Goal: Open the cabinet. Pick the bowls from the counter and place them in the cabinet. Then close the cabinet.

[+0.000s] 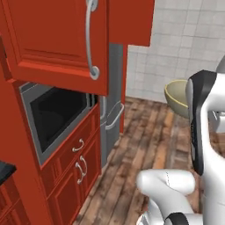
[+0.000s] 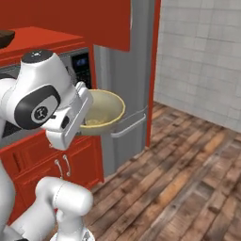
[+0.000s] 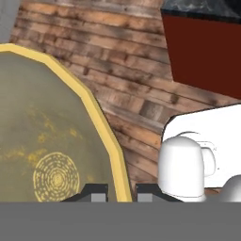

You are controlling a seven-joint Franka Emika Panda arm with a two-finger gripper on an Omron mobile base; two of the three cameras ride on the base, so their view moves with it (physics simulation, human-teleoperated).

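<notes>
The bowl (image 3: pixel 52 155) is showing a smooth, pale yellow-beige glaze with mottled specks. The cabinet door (image 1: pixel 52 44) is looking like red-painted wood, matt, its handle (image 1: pixel 90 39) shining like polished metal. The floor (image 2: pixel 188 179) is showing rough-grained brown planks. The wall (image 2: pixel 202 56) is wearing pale, smooth tiles.

The wooden plank floor (image 2: pixel 188 174) runs brown and streaked from the tiled wall toward the camera; on it stand the red lower cabinets (image 1: pixel 72 176) with short silver handles and, just beside them, the tall grey refrigerator (image 2: pixel 127 94); a dark marbled counter (image 3: pixel 202 9) edge shows above a red panel.
</notes>
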